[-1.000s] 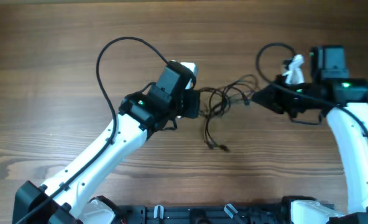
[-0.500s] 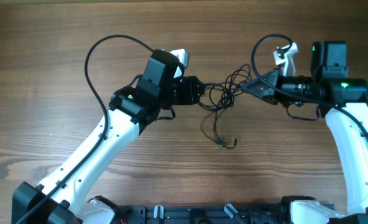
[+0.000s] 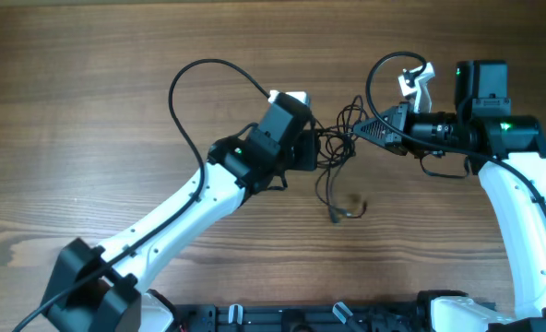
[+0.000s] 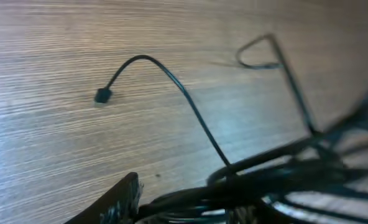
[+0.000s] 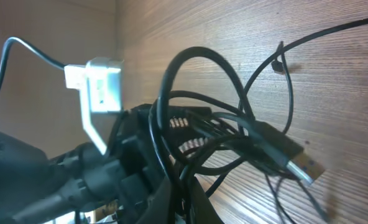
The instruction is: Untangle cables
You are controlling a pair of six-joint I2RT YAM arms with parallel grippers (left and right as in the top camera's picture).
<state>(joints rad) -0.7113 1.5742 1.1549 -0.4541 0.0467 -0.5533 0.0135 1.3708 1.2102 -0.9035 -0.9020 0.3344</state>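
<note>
Thin black cords with small silvery plug ends (image 3: 332,148): a loopy knot mid-tabletop, strung between the two claws. One loose strand drops toward the near edge and ends in a small plug (image 3: 347,213) dangling above the brown wood-grain tabletop (image 3: 89,111). The right claw (image 3: 357,135) is at the knot's right side, fingers together and clamped on strands. Its wrist view shows loops bunched at the fingertips and a silver-tipped flat plug (image 5: 301,165) poking out. The left claw (image 3: 313,150) is pressed against the knot's left side. Its wrist view gives one dark finger (image 4: 120,200) with blurred strands crossing just beside it. This claw is partly open, not gripping.
</note>
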